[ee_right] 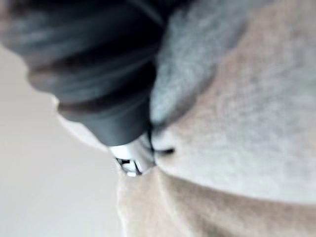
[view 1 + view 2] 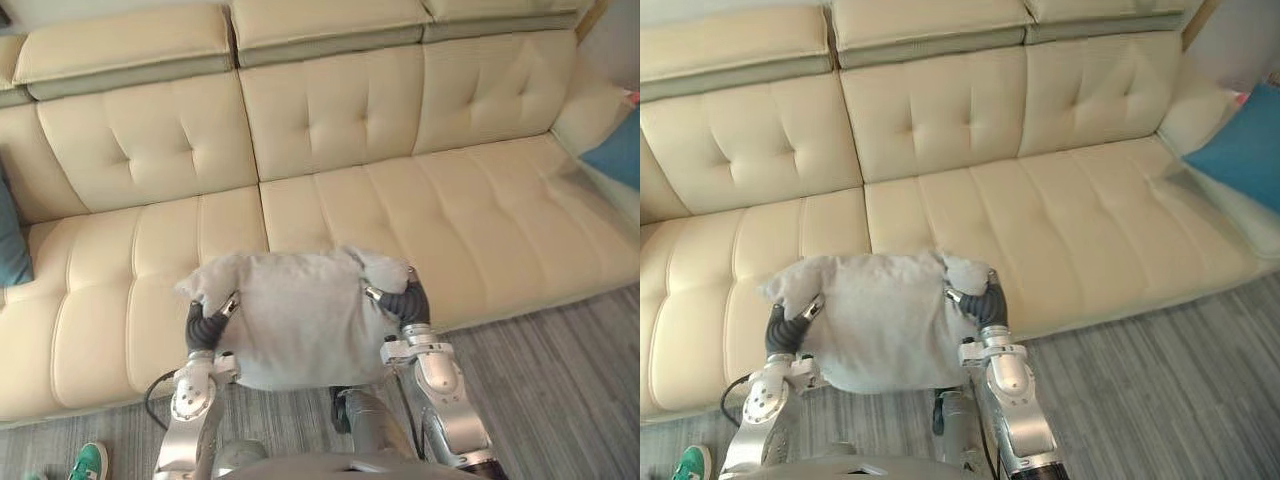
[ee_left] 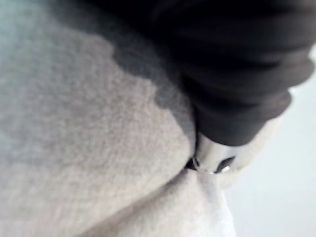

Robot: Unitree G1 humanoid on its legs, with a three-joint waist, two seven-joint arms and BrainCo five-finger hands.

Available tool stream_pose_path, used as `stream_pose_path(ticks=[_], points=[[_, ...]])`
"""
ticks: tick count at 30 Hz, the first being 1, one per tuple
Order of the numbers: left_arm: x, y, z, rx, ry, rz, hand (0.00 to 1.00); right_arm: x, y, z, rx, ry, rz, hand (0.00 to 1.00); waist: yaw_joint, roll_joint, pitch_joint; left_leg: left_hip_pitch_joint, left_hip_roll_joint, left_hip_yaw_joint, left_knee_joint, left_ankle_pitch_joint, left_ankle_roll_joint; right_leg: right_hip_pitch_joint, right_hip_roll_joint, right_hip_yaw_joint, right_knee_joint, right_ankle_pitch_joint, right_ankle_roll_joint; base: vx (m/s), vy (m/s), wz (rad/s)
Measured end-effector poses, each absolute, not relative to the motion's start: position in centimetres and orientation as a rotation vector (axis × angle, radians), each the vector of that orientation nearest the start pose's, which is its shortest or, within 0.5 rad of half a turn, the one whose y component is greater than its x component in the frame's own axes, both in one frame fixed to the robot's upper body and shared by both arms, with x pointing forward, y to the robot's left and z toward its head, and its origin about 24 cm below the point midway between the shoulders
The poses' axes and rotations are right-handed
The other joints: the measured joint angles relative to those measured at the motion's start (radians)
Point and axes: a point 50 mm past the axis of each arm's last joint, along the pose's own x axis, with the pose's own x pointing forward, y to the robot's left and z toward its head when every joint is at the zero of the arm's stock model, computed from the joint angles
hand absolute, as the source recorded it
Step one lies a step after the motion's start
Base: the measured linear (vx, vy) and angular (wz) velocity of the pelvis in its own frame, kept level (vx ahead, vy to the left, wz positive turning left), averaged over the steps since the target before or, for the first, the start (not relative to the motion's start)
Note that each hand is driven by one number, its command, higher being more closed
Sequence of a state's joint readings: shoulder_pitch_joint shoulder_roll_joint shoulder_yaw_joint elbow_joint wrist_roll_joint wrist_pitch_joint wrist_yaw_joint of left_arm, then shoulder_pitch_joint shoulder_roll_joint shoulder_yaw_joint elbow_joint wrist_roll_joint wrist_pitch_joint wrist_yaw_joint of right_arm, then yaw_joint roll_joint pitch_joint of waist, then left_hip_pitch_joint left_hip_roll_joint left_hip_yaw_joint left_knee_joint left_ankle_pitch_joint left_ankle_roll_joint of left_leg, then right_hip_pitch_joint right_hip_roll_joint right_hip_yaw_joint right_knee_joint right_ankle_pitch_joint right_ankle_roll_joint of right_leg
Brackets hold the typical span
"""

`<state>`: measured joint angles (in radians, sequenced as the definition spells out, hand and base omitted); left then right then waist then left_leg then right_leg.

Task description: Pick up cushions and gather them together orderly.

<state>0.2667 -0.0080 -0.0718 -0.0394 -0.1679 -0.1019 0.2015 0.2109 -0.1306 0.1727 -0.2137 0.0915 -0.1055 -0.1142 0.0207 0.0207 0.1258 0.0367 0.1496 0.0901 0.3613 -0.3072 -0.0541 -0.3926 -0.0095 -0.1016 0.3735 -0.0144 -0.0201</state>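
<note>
A grey cushion (image 2: 295, 315) hangs between my two hands over the front edge of the cream sofa (image 2: 430, 210). My left hand (image 2: 203, 325) grips its left side, and a finger (image 3: 215, 160) presses into the cloth. My right hand (image 2: 407, 300) grips the right side, with a finger (image 1: 131, 160) dug into a fold. The cushion's upper corners bulge out above both hands. A teal cushion (image 2: 10, 240) leans at the sofa's far left end. A blue cushion (image 2: 1240, 150) lies on the right arm of the sofa.
The sofa seat between the two end cushions is bare. Grey plank floor (image 2: 560, 360) runs in front of the sofa. A person's green shoe (image 2: 88, 462) stands on the floor at the lower left.
</note>
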Motion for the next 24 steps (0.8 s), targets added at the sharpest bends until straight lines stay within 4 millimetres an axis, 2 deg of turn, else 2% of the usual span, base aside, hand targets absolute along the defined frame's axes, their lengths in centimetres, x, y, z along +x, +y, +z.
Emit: stream_pose_path(ticks=[1, 2, 3, 4, 5, 6, 7, 9, 10, 11, 12, 13, 15, 18, 22, 24], points=[[19.7, 15.4, 0.5, -0.184, 0.116, 0.225, 1.00, 20.0, -14.5, 5.6, 0.015, -0.105, 0.018, 1.00, -0.001, 0.012, 0.008, -0.007, 0.015, -0.025, 0.078, 0.006, -0.008, 0.049, -0.003, -0.033, 0.000, -0.031, 0.001, 0.17, -0.102, 0.84], [19.3, 15.5, 0.6, -0.183, 0.112, 0.225, 1.00, 19.3, -14.5, 6.2, 0.024, -0.124, 0.019, 1.00, 0.002, 0.020, 0.011, -0.060, 0.030, -0.036, 0.216, 0.039, -0.031, 0.091, -0.011, -0.057, -0.004, -0.054, 0.001, 0.15, -0.086, 0.77], [19.2, 15.6, 0.7, -0.183, 0.109, 0.225, 1.00, 19.1, -14.4, 6.5, 0.025, -0.132, 0.020, 1.00, 0.006, 0.021, 0.011, -0.083, 0.036, -0.034, 0.270, 0.057, -0.036, 0.102, -0.014, -0.064, -0.006, -0.061, 0.001, 0.13, -0.078, 0.59], [18.9, 15.7, 1.1, -0.185, 0.096, 0.227, 1.00, 18.7, -14.4, 7.0, 0.030, -0.151, 0.023, 1.00, 0.021, 0.029, 0.009, -0.157, 0.053, -0.025, 0.408, 0.145, -0.040, 0.131, -0.018, -0.075, -0.022, -0.085, -0.003, 0.08, -0.048, 0.30], [18.9, 15.7, 1.2, -0.186, 0.091, 0.228, 1.00, 18.7, -14.4, 7.0, 0.032, -0.153, 0.022, 1.00, 0.023, 0.031, 0.010, -0.179, 0.064, -0.012, 0.446, 0.181, -0.034, 0.145, -0.019, -0.078, -0.037, -0.087, 0.000, 0.14, -0.034, 0.38], [18.8, 15.6, 1.3, -0.190, 0.084, 0.223, 1.00, 18.6, -14.5, 7.0, 0.031, -0.151, 0.018, 1.00, 0.029, 0.032, 0.012, -0.225, 0.094, 0.020, 0.518, 0.195, -0.020, 0.170, -0.019, -0.078, -0.071, -0.087, -0.002, 0.14, 0.001, 0.22], [18.9, 15.2, 1.4, -0.198, 0.081, 0.212, 1.00, 18.5, -14.7, 7.1, 0.028, -0.155, 0.010, 1.00, 0.034, 0.038, 0.008, -0.250, 0.106, 0.046, 0.515, 0.121, -0.015, 0.173, -0.019, -0.078, -0.081, -0.086, -0.005, 0.14, 0.020, 0.17], [18.8, 15.1, 1.3, -0.204, 0.084, 0.211, 1.00, 18.5, -14.7, 7.4, 0.029, -0.167, 0.007, 1.00, 0.037, 0.044, 0.005, -0.272, 0.105, 0.075, 0.405, 0.034, 0.013, 0.177, -0.022, -0.075, -0.099, -0.080, -0.014, 0.13, 0.070, -0.03], [18.7, 15.1, 1.3, -0.205, 0.089, 0.208, 1.00, 18.4, -14.7, 7.4, 0.029, -0.166, 0.005, 1.00, 0.036, 0.043, 0.003, -0.267, 0.100, 0.080, 0.291, 0.018, 0.012, 0.184, -0.023, -0.075, -0.109, -0.078, -0.013, 0.15, 0.141, -0.23], [18.5, 14.9, 1.1, -0.207, 0.098, 0.203, 1.00, 18.3, -14.9, 7.3, 0.026, -0.162, -0.003, 1.00, 0.038, 0.056, -0.013, -0.237, 0.093, 0.083, 0.087, 0.071, 0.026, 0.178, -0.020, -0.074, -0.107, -0.076, 0.008, 0.12, 0.147, -0.26], [18.4, 14.8, 1.1, -0.208, 0.101, 0.201, 1.00, 18.3, -15.0, 7.3, 0.026, -0.160, -0.007, 1.00, 0.039, 0.055, -0.013, -0.230, 0.090, 0.080, 0.047, 0.091, -0.015, 0.175, -0.018, -0.068, -0.105, -0.077, 0.017, 0.15, 0.200, -0.37], [18.2, 14.9, 0.8, -0.196, 0.112, 0.193, 1.00, 18.2, -14.9, 7.1, 0.037, -0.146, -0.017, 1.00, 0.037, 0.026, -0.025, -0.211, 0.067, 0.106, 0.009, 0.104, -0.025, 0.168, -0.033, -0.037, -0.117, -0.055, 0.049, 0.18, 0.206, -0.30], [18.1, 14.9, 0.8, -0.184, 0.115, 0.178, 1.00, 18.0, -14.9, 6.9, 0.050, -0.140, -0.029, 1.00, 0.037, -0.001, -0.041, -0.208, 0.044, 0.138, -0.002, 0.104, -0.024, 0.170, -0.048, -0.011, -0.162, -0.028, 0.069, 0.16, 0.187, -0.34], [18.1, 14.9, 0.8, -0.177, 0.115, 0.163, 1.00, 18.0, -14.9, 6.9, 0.060, -0.140, -0.039, 1.00, 0.037, -0.008, -0.046, -0.166, 0.014, 0.167, -0.058, 0.111, -0.014, 0.201, -0.064, 0.017, -0.220, -0.006, 0.088, 0.10, 0.126, -0.21], [18.1, 14.9, 0.4, -0.171, 0.128, 0.152, 1.00, 18.2, -14.8, 6.8, 0.052, -0.137, -0.037, 1.00, 0.039, -0.009, -0.047, -0.156, -0.004, 0.170, -0.110, 0.124, -0.009, 0.204, -0.070, 0.022, -0.262, 0.012, 0.090, 0.03, 0.029, -0.03], [18.2, 14.9, 0.0, -0.166, 0.144, 0.153, 1.00, 18.9, -14.7, 6.4, 0.040, -0.126, -0.033, 1.00, 0.038, -0.014, -0.050, -0.152, -0.012, 0.171, -0.142, 0.141, -0.009, 0.203, -0.069, 0.028, -0.287, 0.027, 0.090, 0.00, 0.000, 0.00]])
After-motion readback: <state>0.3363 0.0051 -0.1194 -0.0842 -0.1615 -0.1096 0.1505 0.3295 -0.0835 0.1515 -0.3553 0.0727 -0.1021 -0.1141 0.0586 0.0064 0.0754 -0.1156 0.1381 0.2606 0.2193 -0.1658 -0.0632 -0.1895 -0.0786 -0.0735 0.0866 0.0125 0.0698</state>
